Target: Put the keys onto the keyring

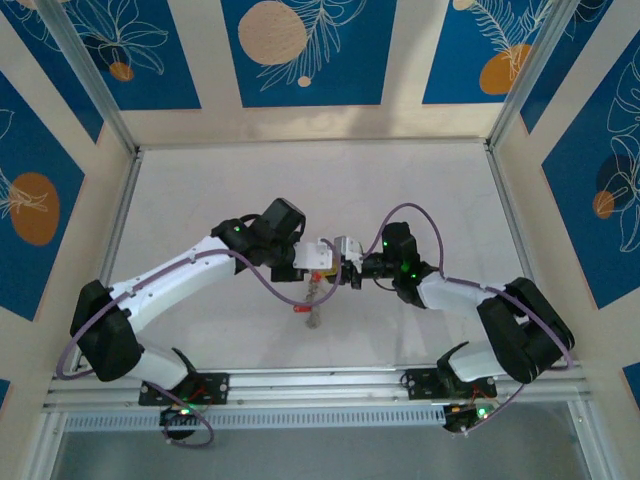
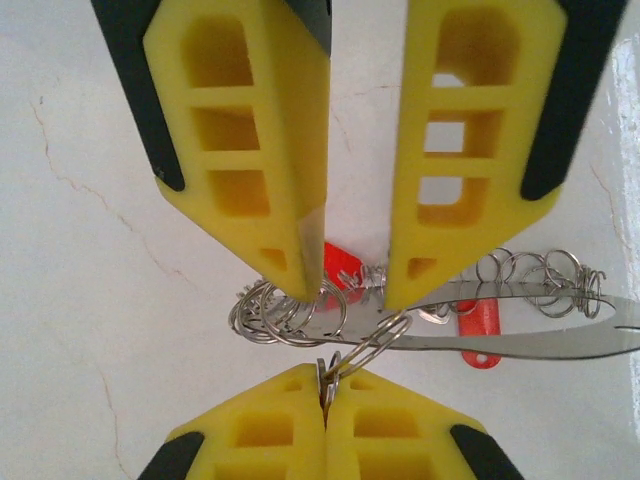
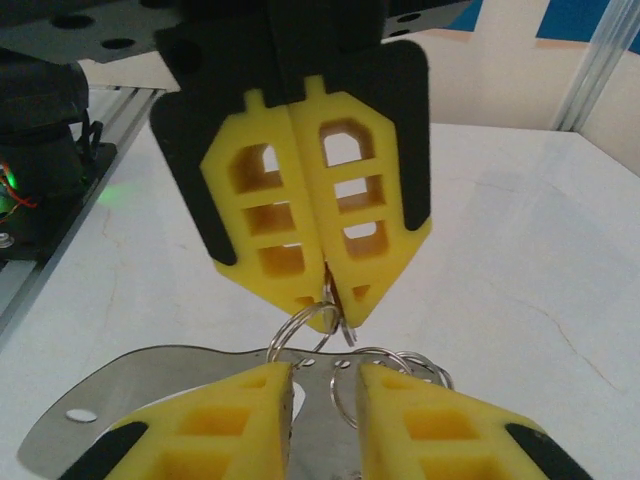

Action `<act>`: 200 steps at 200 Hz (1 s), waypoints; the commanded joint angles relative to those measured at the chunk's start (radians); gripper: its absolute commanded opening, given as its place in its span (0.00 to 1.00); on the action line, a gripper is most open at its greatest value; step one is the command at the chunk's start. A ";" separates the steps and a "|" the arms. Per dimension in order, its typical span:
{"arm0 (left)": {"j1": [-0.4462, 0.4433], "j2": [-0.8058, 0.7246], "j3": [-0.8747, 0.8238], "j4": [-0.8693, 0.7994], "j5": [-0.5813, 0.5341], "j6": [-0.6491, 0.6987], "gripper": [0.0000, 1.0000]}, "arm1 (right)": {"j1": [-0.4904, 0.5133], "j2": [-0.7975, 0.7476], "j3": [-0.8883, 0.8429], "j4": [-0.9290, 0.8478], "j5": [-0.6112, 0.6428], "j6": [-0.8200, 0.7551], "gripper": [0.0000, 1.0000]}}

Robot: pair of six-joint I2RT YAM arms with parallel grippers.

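Any writing on the red tags (image 2: 478, 322) is too small to read. Both arms reach inward and meet at the middle of the top view. In the left wrist view, the left gripper (image 2: 325, 385) at lower centre is clamped on a small ring (image 2: 375, 340). That ring is linked to the keyring (image 2: 520, 340), a flat shiny band. The right gripper (image 2: 345, 290), fingers narrowly apart, stands over the band, possibly touching it.

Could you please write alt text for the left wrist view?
The left gripper, at the bottom, is shut on a small ring at the flat silvery keyring. The right gripper points down from the top, fingers parted, a red tag between them.
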 commanded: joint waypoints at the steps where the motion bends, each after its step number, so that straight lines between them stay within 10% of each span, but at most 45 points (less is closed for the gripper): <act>1: 0.001 0.017 0.027 0.005 0.006 -0.028 0.00 | 0.008 -0.014 -0.014 -0.024 -0.055 -0.019 0.29; 200: 0.013 -0.006 0.009 0.072 0.084 -0.107 0.00 | 0.039 0.060 0.006 0.069 0.051 0.079 0.26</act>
